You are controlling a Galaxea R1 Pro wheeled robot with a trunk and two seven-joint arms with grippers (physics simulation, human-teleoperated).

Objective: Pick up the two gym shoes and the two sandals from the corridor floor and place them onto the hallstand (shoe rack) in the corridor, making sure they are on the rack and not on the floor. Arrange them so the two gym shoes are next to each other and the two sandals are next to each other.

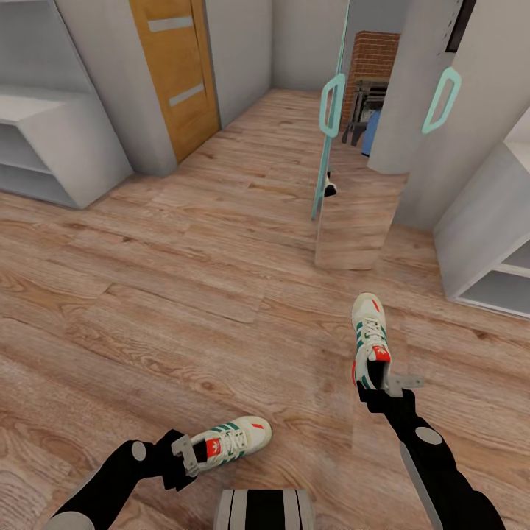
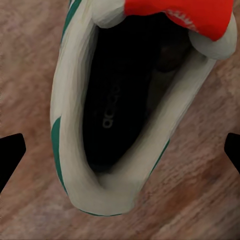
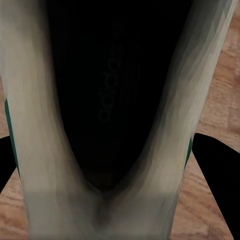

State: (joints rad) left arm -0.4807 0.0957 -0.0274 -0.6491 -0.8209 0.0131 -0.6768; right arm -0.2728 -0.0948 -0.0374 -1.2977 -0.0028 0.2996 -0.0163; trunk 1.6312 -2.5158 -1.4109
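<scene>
Light brown wood-plank corridor floor [image 1: 184, 309] all round, pale grey rack [image 1: 44, 147] far left. Left gripper [image 1: 185, 456] is open over the heel of one cream-white, green-striped sneaker [image 1: 232, 440]; right gripper [image 1: 386, 389] pinches the other [image 1: 369, 335]. Nothing racked yet, I'd say; sandals remain.

A home corridor: wood-plank floor [image 1: 184, 294], wooden door [image 1: 180, 73], pale shelving [image 1: 51, 140], mirrored sliding wardrobe door [image 1: 331, 125].

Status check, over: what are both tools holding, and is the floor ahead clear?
Left tool at heel of one gym shoe. Right tool at heel of other gym shoe. Grip unconfirmed. Corridor floor ahead open; glass door ajar.
</scene>
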